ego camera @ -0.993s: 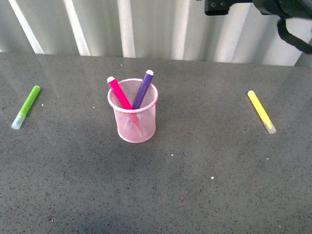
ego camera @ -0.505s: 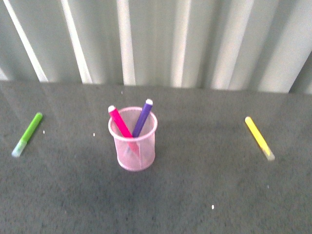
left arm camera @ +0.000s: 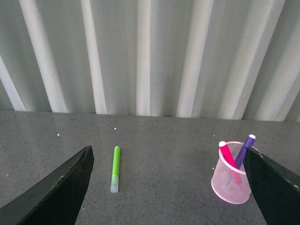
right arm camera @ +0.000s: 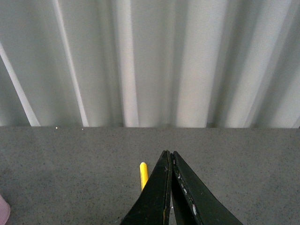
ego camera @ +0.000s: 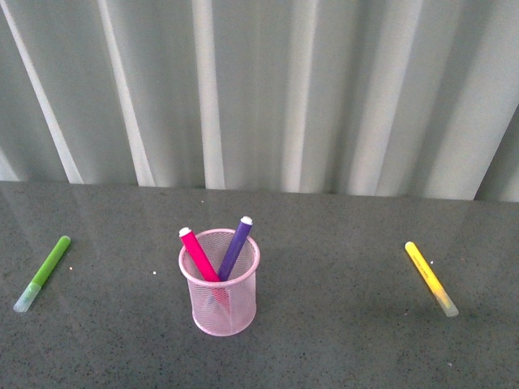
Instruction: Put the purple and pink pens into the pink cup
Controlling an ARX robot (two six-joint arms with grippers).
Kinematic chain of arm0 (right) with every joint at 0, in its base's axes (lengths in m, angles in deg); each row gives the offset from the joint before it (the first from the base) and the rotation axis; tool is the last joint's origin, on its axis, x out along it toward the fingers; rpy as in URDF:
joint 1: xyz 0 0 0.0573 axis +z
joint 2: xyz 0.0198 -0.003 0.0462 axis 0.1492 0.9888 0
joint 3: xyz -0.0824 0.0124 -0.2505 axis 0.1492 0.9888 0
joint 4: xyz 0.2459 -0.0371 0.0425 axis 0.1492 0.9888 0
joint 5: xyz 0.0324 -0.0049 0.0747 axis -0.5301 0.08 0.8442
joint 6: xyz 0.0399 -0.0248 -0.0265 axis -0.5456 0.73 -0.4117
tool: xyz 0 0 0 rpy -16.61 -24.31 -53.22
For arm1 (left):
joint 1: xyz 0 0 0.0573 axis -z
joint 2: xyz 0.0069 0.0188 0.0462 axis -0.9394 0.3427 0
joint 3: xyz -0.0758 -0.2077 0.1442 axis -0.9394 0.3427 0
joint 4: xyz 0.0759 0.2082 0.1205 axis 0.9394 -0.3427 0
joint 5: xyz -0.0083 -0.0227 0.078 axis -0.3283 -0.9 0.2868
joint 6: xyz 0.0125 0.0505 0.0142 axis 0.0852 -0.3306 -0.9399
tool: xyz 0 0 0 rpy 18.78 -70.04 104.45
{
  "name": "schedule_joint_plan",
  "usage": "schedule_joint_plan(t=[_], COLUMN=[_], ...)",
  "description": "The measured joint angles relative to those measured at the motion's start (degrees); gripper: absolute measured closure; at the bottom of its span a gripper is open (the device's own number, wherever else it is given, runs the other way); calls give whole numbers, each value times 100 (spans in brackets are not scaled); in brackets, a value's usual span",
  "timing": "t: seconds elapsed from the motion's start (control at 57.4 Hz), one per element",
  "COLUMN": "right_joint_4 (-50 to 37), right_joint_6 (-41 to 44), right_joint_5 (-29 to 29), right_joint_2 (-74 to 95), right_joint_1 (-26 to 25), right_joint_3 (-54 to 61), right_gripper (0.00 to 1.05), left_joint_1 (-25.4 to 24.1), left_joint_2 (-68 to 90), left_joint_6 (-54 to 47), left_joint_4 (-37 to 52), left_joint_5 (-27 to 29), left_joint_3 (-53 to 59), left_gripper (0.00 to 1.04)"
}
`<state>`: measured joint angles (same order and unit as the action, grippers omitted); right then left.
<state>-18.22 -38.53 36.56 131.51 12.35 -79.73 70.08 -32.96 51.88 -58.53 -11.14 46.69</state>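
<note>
Both pens already stand inside the pink cup (ego camera: 220, 293), so we judge the insertion done and see little left beyond keeping the arms away. We read the cup as sitting on the grey table (ego camera: 340, 348) slightly left of centre in the front view, where neither arm shows.

From our left gripper (left arm camera: 166, 187), the cup lies toward about two o'clock, and we see its jaws spread wide apart with nothing between them. We see our right gripper (right arm camera: 169, 187) with its jaws pressed together and nothing in them; only a sliver of the cup shows at the edge of its view, off at about nine o'clock. We take the left arm for the nearer one.

We see the pink pen (ego camera: 197, 254) leaning with its upper end tipped toward eleven o'clock, and the purple pen (ego camera: 234, 245) leaning toward one o'clock; their long axes are steep, and they converge low inside the mesh.

We leave the green marker (ego camera: 44, 271) and yellow marker (ego camera: 430, 277) lying flat, well apart from the cup on either side.
</note>
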Motion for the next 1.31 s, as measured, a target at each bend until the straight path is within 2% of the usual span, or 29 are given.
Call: schedule_joint_plan(t=[0.035,0.157,0.732,1.306], right_joint_4=[144,581,2896,4155], right_joint_6=[0,-2,-2,-2], right_joint_5=[264,297,317,317], right_joint_2=[-203,-778,-3401,-4695], right_joint_1=[-168,-354,-363,-363], right_joint_3=[50,175,308,310], right_gripper=[101,101,101,101], left_joint_1=[0,0,0,0], left_joint_2=[0,0,-2,0], left_joint_6=[0,0,0,2], left_joint_4=[0,0,0,0], left_joint_5=[0,2,2,2], left_joint_3=[0,0,0,0], left_gripper=[7,7,7,7])
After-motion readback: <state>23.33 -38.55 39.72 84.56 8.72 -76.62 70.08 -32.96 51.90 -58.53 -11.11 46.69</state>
